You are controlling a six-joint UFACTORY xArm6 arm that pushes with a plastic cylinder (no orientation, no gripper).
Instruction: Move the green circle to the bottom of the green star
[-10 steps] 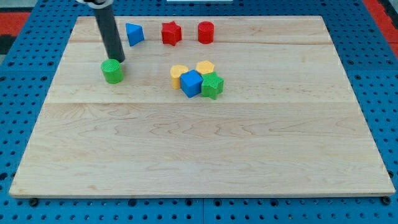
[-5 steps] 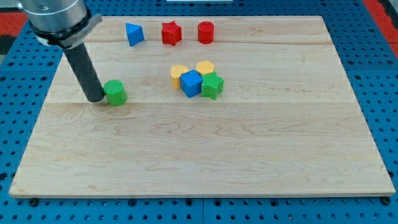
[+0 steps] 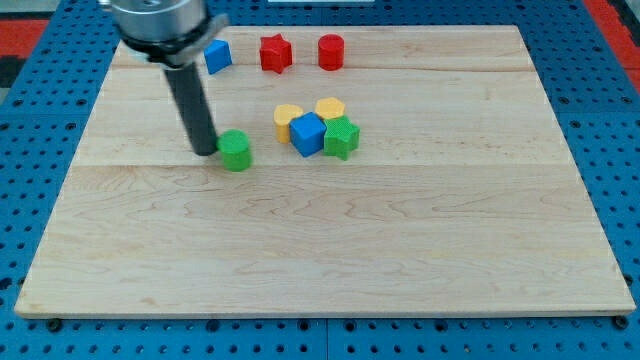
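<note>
While the green circle [image 3: 236, 151] sits on the wooden board [image 3: 330, 250] a little toward the view's left of centre, my tip [image 3: 206, 151] stands right against its left side, touching it or very nearly so. Being a plain dark rod, my tip has nothing that opens or closes and it holds nothing; it is pushing the block toward the view's right at board height.

To the view's right of the green circle, with a clear strip of wood between, lies a tight cluster of four blocks. Among them is the blue cube [image 3: 308, 133], which touches the green star [image 3: 342, 136] on its right. Behind the cube, toward the view's top, sits a yellow block [image 3: 288, 117] with a rounded outline, and beside it another yellow block [image 3: 331, 108] just above the star. The green circle lies level with the lower edge of this cluster and to the left of it, not below the star.

Along the view's top edge of the board stand three more blocks, well apart from the cluster: a blue triangle [image 3: 218, 54], partly behind the rod's housing, then a red star [image 3: 275, 53], then a red cylinder [image 3: 331, 51].

Around the board shows a blue perforated table [image 3: 620, 150].
</note>
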